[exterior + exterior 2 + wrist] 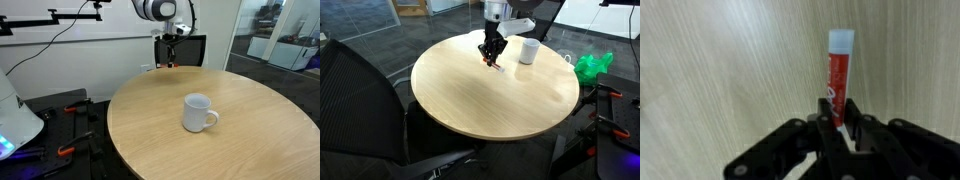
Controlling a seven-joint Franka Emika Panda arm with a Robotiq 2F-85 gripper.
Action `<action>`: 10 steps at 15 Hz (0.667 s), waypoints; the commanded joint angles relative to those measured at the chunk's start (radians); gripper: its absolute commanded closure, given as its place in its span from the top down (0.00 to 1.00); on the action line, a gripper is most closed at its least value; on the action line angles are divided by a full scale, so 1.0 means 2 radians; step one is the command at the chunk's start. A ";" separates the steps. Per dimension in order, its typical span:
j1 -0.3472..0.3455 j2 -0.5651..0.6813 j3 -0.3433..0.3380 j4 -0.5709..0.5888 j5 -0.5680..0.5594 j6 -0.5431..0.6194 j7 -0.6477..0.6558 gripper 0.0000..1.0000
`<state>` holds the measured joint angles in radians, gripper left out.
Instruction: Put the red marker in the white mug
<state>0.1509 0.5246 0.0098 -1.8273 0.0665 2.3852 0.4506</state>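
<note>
The end effector (840, 106) is clenched on the marker (841, 60) near the edge of the surface (150, 135), mug (198, 112) well apart toward the middle; best to lift clear, centre over its rim, tip the marker down, release low

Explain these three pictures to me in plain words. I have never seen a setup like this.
This is a single robot arm, steered by a person from a distance. At its end sits a two-fingered tool for grasping.

Two pictures come from cameras standing in the room, looking at the round wooden table from different sides. The third comes from a camera on the arm's wrist, looking past the tool down at the tabletop.

One white mug stands upright on the table. The tool is shut on a red marker with a pale end, well above the wood and apart from the mug. The marker does not touch the table.
</note>
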 commanded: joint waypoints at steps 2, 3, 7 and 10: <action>0.001 -0.118 -0.004 -0.074 -0.009 -0.052 -0.015 0.05; 0.004 -0.137 -0.006 -0.082 -0.021 -0.063 -0.005 0.05; 0.011 -0.197 -0.014 -0.107 -0.102 -0.076 0.064 0.05; 0.010 -0.227 -0.012 -0.120 -0.200 -0.084 0.163 0.05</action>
<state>0.1541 0.1512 -0.0036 -2.0128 -0.1931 2.2474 0.6186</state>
